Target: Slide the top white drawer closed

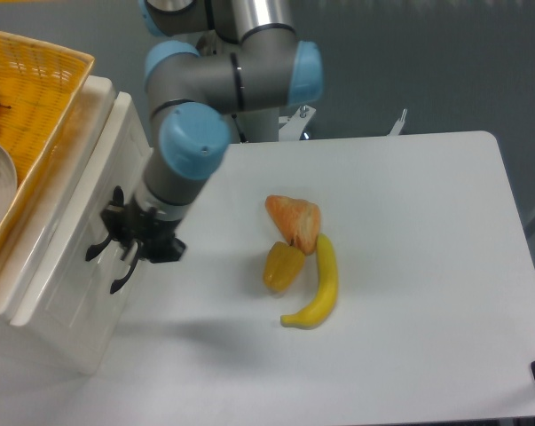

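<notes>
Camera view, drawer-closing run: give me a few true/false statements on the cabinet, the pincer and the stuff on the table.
1. The pincer is at the white front of the top drawer, next to the black handles. True.
2. A yellow basket sits on top of the cabinet. True.
3. The banana lies inside the basket. False: it lies on the white table, beside the yellow pepper.
4. The pincer is holding the orange pastry. False: the pastry lies on the table, apart from the pincer.
5. The pastry, pepper and banana lie close together near the middle of the table. True.
</notes>
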{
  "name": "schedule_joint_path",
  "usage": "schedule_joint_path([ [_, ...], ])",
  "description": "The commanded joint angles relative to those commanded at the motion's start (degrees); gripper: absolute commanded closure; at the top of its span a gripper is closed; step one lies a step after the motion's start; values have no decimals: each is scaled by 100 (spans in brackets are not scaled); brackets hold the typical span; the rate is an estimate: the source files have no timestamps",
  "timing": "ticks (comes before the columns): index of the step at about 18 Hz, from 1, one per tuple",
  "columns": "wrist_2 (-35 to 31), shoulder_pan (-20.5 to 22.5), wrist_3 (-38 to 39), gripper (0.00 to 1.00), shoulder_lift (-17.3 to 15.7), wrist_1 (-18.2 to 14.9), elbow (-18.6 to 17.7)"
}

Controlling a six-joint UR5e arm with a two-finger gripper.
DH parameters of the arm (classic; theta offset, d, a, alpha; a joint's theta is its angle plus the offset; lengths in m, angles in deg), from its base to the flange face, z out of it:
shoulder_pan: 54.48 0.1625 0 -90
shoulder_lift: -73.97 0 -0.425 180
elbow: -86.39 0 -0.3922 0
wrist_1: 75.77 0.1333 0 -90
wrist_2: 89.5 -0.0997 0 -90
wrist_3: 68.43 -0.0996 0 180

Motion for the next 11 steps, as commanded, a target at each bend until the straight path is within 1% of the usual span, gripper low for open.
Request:
schedule_joint_path([
  [1, -79, 106, -36, 11, 0, 0, 44],
  [2, -210, 220, -45, 4, 0, 9, 88],
  [3, -368, 360, -45, 0, -9, 9, 132],
  [7, -1115, 738, -176, 0, 35, 0, 167],
  [10, -1573, 1098, -693, 0, 79, -18, 115],
  [11, -1643, 1222, -947, 0, 149, -18, 115],
])
